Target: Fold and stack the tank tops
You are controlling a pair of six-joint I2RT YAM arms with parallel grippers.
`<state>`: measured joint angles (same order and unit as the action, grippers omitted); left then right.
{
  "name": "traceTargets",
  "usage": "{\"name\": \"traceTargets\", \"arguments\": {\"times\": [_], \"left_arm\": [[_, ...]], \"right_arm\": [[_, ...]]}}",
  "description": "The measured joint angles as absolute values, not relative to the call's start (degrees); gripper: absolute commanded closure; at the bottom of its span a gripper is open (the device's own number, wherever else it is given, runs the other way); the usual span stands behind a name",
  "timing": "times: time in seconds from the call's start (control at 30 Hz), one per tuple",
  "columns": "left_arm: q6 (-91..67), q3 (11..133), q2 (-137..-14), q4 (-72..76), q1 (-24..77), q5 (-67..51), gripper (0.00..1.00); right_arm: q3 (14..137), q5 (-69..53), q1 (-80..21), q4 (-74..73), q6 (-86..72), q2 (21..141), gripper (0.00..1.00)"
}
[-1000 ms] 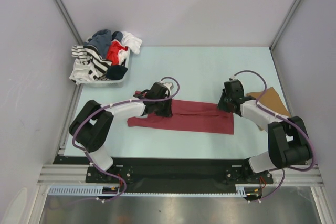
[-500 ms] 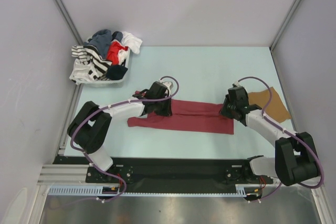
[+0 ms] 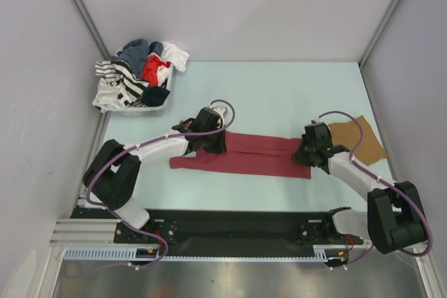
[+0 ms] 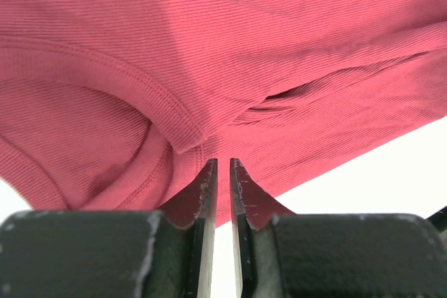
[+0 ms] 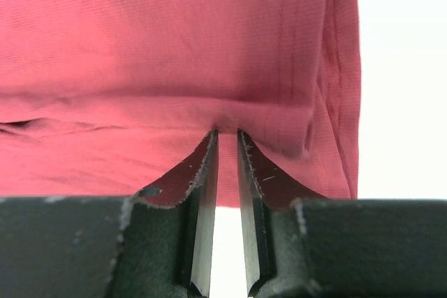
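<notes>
The dark maroon tank top point(image 3: 251, 157) lies as a long folded strip across the middle of the pale table point(image 3: 265, 88). My left gripper point(image 3: 211, 144) sits over its left part, jaws nearly together just above a hem fold, as the left wrist view point(image 4: 223, 162) shows against the ribbed cloth point(image 4: 209, 54). My right gripper point(image 3: 303, 153) is at the strip's right end, jaws slightly open at a puckered fold point(image 5: 227, 132) of the same cloth point(image 5: 174, 47). The tan-brown tank top point(image 3: 360, 137) lies folded at the right, partly behind the right arm.
A white basket point(image 3: 159, 107) heaped with mixed clothes stands at the back left corner. Grey walls and metal frame posts close in the table on three sides. The arm bases sit on a black rail along the near edge.
My right gripper has moved toward the near edge at the maroon strip's right end, uncovering more of the tan top. My left gripper has stayed nearly in place.
</notes>
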<state>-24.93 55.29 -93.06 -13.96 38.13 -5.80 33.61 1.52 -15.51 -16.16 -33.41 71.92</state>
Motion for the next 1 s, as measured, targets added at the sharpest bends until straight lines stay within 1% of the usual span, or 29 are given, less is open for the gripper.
{"name": "traceTargets", "arguments": {"times": [0.13,0.27,0.47,0.57,0.6,0.63,0.73,0.87,1.0], "left_arm": [[-24.93,55.64,-91.46,-15.42,38.35,-3.99,0.82],[-24.97,57.78,-91.20,-16.08,38.76,-4.16,0.82],[-25.23,63.83,-93.08,-14.63,39.51,-5.96,0.84],[-25.54,64.73,-95.55,-13.58,39.53,-6.04,0.86],[-25.63,64.66,-96.53,-13.61,39.53,-6.00,0.86],[-25.74,64.38,-97.51,-13.52,39.53,-5.98,0.87],[-27.18,61.91,-98.91,-12.91,39.53,-5.37,0.87],[-29.56,55.46,-98.87,-10.76,39.55,-4.38,0.88],[-30.22,53.91,-98.41,-10.76,39.59,-3.14,0.87]], "right_arm": [[33.06,2.15,-15.51,-17.26,-34.30,68.16,0.77],[34.85,2.42,-15.51,-18.33,-34.37,67.40,0.77],[39.99,2.31,-15.22,-18.00,-34.37,71.33,0.80],[40.16,2.20,-14.41,-17.39,-34.52,73.56,0.85],[39.90,2.04,-13.89,-17.21,-34.87,74.08,0.88],[39.55,2.15,-13.43,-17.10,-35.18,74.41,0.88],[36.95,2.33,-11.75,-16.29,-36.91,74.85,0.89],[32.84,2.07,-10.74,-15.11,-39.09,75.42,0.89],[33.01,2.11,-10.74,-14.44,-39.38,75.44,0.87]]}}
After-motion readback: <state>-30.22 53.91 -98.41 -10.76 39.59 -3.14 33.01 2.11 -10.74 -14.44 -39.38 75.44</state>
